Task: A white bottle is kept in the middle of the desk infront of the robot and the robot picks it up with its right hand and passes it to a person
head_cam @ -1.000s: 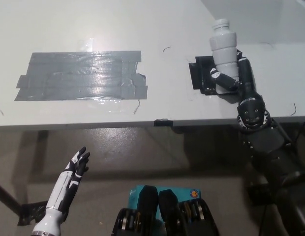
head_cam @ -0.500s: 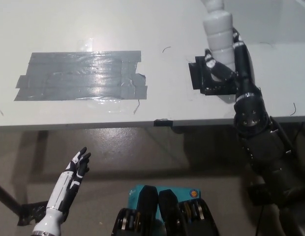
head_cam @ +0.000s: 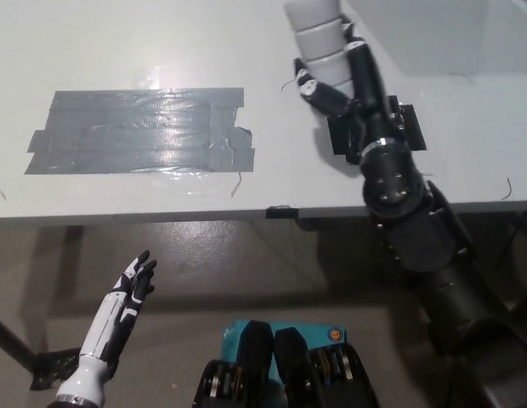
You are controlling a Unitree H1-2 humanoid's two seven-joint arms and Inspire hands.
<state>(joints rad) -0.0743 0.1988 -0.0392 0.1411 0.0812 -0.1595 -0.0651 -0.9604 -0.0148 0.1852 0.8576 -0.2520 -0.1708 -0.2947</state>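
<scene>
The black right hand (head_cam: pixel 342 78) has its fingers wrapped round the ribbed white plastic bottle (head_cam: pixel 319 38), which is raised above the far part of the pale grey desk (head_cam: pixel 119 51), its top cut off by the frame's far edge. To hand it over well, the grip should stay firm and the bottle upright until a person takes it; none is in view. The white left hand (head_cam: pixel 127 293) rests low at near left, fingers apart, holding nothing.
</scene>
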